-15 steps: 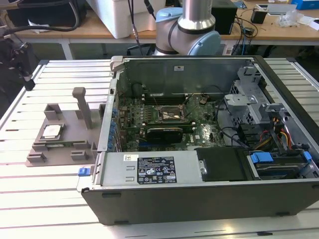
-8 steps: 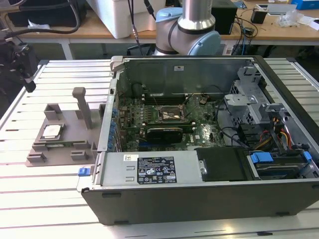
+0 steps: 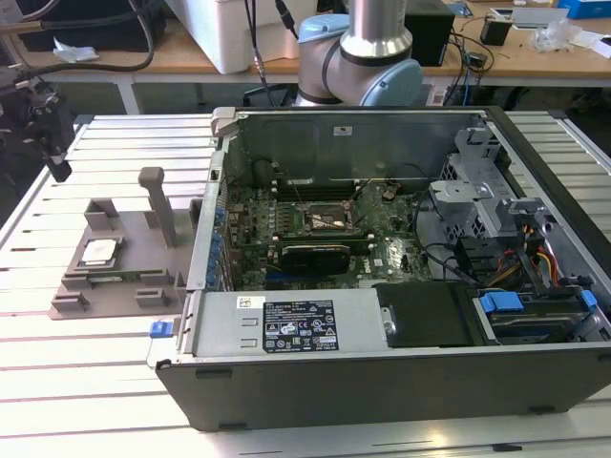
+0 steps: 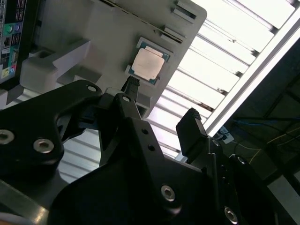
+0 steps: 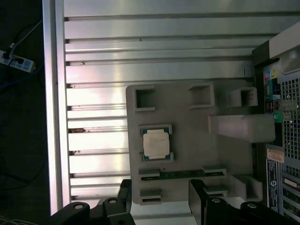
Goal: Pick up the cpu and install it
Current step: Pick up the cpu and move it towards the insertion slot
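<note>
gripper [image 4: 161, 101] part open, empty, near cpu [image 4: 149, 65] | cpu seated in grey holder [image 5: 187, 140]; untouched | case label [image 3: 299, 327]: print illegible

Bright slatted aluminium tabletop [image 3: 76, 382], cluttered wooden workbench [image 3: 181, 59] behind, dark floor [image 5: 23, 140] with a power strip [image 5: 16, 62]

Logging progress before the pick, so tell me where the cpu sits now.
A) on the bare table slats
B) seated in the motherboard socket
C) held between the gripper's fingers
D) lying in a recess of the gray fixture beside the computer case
D: the cpu lies flat in a recess of the gray fixture, and in the second wrist view the open gripper is apart from it, holding nothing.
</note>
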Available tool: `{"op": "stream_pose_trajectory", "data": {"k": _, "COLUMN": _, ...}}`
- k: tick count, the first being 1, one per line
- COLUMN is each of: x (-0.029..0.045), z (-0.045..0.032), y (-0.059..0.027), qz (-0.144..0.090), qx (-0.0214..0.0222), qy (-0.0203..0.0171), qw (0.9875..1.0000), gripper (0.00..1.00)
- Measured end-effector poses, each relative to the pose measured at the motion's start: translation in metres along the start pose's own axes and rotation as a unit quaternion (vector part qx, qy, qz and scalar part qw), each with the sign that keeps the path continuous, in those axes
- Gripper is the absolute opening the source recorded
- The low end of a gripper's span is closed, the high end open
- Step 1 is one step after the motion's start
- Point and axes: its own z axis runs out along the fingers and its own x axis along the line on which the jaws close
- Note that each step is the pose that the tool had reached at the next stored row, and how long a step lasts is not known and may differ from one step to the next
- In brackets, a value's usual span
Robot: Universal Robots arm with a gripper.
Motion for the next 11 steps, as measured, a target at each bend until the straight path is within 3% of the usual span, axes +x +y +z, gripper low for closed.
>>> {"op": "stream_pose_trajectory", "data": {"k": 11, "x": 0.0000, "z": 0.0097, "y": -0.0001, "qz": 0.000, "qx": 0.0000, "qy": 0.0000, "qw": 1.0000, "gripper": 0.60}}
